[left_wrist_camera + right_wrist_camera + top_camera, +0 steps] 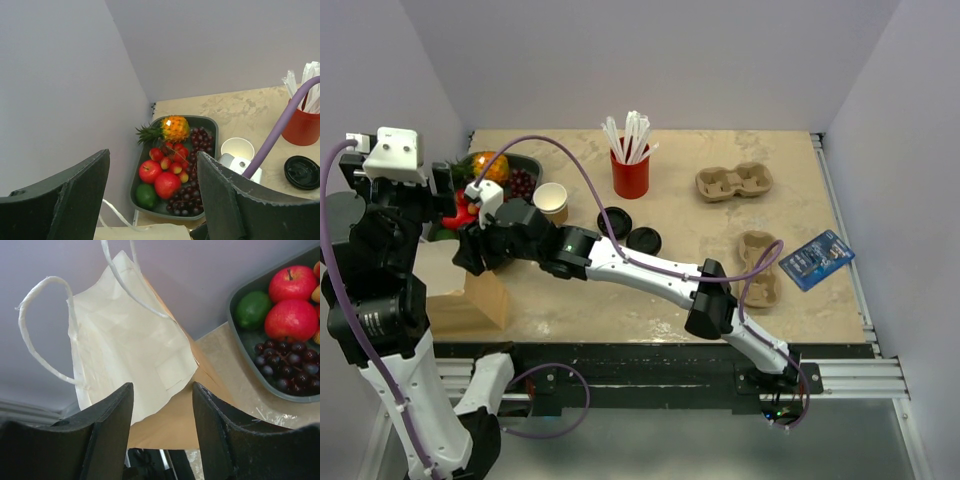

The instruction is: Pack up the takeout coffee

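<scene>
We see a tan table [610, 305] with both arms bolted at its near edge. The right arm [640, 268] stretches across to the near-left corner, and the left arm [380, 300] is raised at the left side.

A brown paper bag [485, 292] stands at that corner. The right gripper [162, 390] is just above the bag's open mouth. Its fingers stand apart with nothing between them, and beyond the gap we see the bag's brown paper, below its white lining and its twisted white handles. The left gripper [152, 155] is spread wide and empty, held high and looking down on the far-left corner.

A dark fruit tray [204, 120] sits there, holding a small pineapple, red apples, a lime and dark grapes. Two moulded pulp cup carriers lie on the right half of the table, one near the far edge [734, 182] and one nearer the arms [760, 268]. A blue packet [817, 260] lies just beside the nearer one.

A red cup [631, 178] full of white wrapped straws stands at the far middle. A lidless tan cup [551, 202], white inside, stands just right of the tray. Two round black lids lie side by side between that cup and the right arm, one [616, 221] ringed and one [644, 240] plainer.

The takeout coffee shows in no view. The fingers hide the lower part of the bag — we cannot tell where the coffee sits.
</scene>
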